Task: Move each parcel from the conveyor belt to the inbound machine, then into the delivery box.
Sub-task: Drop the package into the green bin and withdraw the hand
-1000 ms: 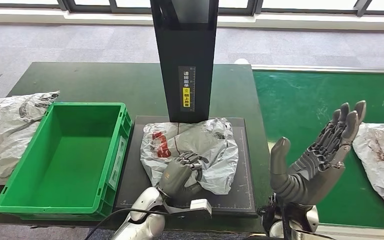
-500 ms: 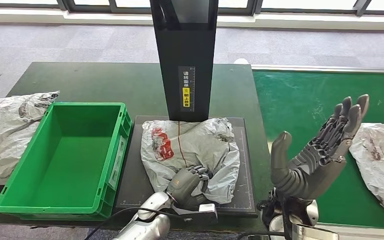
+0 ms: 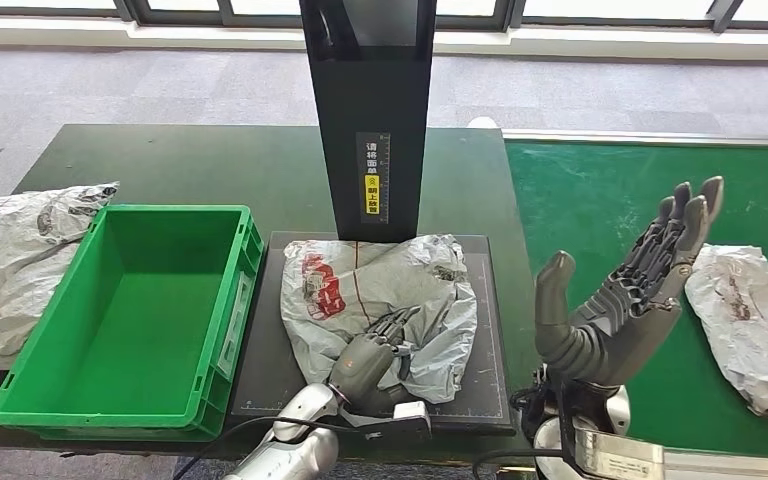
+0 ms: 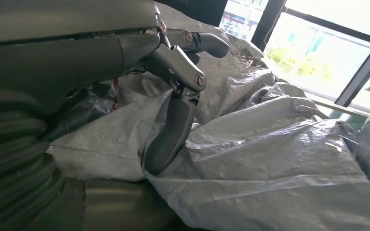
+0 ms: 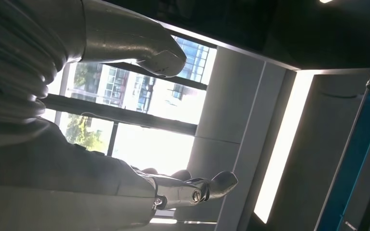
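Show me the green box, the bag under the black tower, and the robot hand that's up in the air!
green box (image 3: pixel 222 213), head view, far rim.
bag (image 3: pixel 400 275), head view, middle.
right robot hand (image 3: pixel 620 300), head view, palm.

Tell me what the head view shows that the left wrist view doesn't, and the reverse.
Head view alone: the green delivery box, the black inbound machine, the raised right hand with spread fingers, and a second parcel on the conveyor belt. Left wrist view alone: the thumb pressed into the bag's folds, up close. Both: the left hand resting on the grey parcel.
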Robot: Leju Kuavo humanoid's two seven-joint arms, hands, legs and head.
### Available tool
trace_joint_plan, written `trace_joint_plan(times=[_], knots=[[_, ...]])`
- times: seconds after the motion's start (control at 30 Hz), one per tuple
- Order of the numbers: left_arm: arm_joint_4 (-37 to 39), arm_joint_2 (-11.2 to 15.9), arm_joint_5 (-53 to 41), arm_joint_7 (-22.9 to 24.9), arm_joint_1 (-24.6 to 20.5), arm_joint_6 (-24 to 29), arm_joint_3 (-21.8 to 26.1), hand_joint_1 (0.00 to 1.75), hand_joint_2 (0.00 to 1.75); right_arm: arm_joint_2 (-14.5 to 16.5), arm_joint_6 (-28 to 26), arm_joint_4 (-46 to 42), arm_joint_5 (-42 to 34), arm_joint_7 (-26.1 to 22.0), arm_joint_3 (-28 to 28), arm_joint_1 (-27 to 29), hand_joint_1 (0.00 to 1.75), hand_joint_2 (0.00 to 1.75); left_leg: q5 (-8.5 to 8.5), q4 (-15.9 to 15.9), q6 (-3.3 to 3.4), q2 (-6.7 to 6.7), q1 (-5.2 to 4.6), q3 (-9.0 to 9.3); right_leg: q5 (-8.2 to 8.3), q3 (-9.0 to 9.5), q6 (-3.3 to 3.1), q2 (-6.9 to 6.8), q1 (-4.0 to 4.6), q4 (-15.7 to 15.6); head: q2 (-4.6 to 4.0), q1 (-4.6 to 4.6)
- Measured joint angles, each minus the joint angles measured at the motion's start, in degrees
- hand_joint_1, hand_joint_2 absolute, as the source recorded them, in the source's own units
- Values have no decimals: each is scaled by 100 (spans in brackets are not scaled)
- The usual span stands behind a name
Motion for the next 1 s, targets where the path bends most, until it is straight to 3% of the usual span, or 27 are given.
trace_joint_plan(times=[0.53, 0.9, 1.0], knots=[[17, -10, -38, 149, -3, 18, 92, 0, 175, 113, 130, 67, 96, 0, 0, -1, 0, 175, 0, 0, 0, 0, 0, 0, 0, 0, 0, 0, 0, 0, 0, 0], [-155, -15, -15, 14, 38, 507, 223, 0, 175, 139, 173, 220, 28, 0, 0, -124, 0, 175, 2, 0, 1, -1, 0, -1, 1, 0, -1, -1, 0, 1, 0, 2], [-176, -15, -21, 32, 44, 502, 251, 131, 175, 139, 173, 253, 24, 0, 0, -139, 0, 175, 2, 0, 1, -1, 0, -2, 1, -1, -1, -1, 0, 1, 0, 2]])
